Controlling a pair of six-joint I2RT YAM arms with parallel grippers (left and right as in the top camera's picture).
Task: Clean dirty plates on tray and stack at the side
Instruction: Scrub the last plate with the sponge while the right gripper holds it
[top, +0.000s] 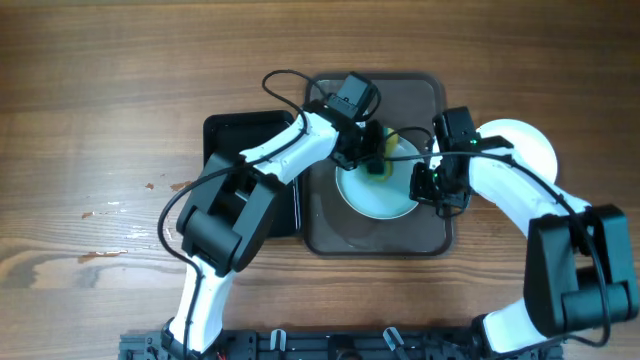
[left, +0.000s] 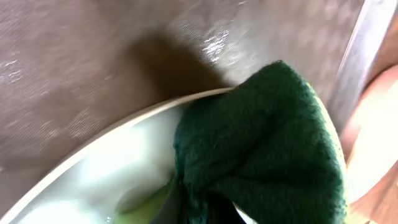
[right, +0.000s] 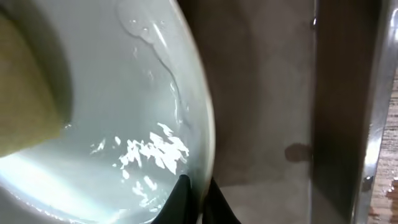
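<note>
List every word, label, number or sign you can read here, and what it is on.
None. No readable text shows on the plate, the tray, the sponge, the black tray or the arms.

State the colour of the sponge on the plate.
Dark green sponge, with a yellow side; best in left wrist view.
</note>
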